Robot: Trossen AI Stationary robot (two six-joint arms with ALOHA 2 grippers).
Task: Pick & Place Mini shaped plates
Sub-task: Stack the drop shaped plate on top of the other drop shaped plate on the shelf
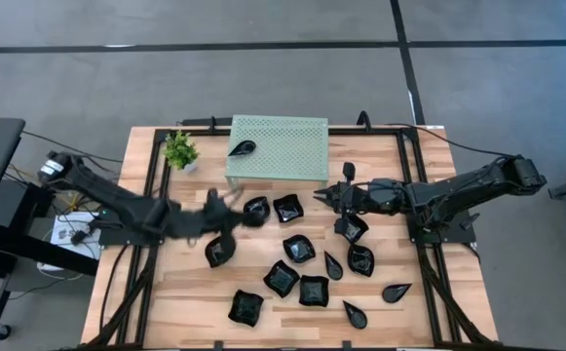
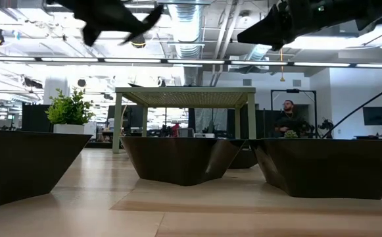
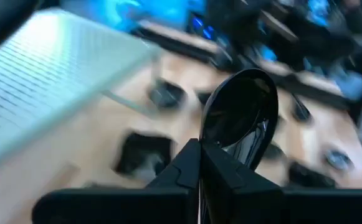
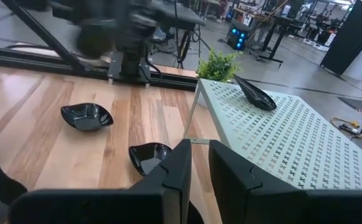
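My left gripper (image 3: 199,155) hovers over the table's middle-left (image 1: 229,213) and is shut on a glossy black teardrop-shaped mini plate (image 3: 240,112). My right gripper (image 4: 199,168) is above the table just to the right of the green perforated stand (image 1: 278,146). Its fingers are almost together with nothing between them. One teardrop plate (image 1: 242,148) rests on the stand's top and also shows in the right wrist view (image 4: 254,93). Several black mini plates (image 1: 297,249) lie flat on the wooden table. My left gripper pinches the teardrop plate between its two fingers at the rim of its narrower end (image 3: 221,144). The wide rounded end (image 3: 249,81) sticks out beyond the fingertips. The plate is lifted clear of the table.
A small potted plant (image 1: 179,151) stands at the stand's left corner. Black rails run along the table's left and right sides (image 1: 419,234). The plates crowd the table's middle and near right; bare wood shows at the near left (image 1: 180,292).
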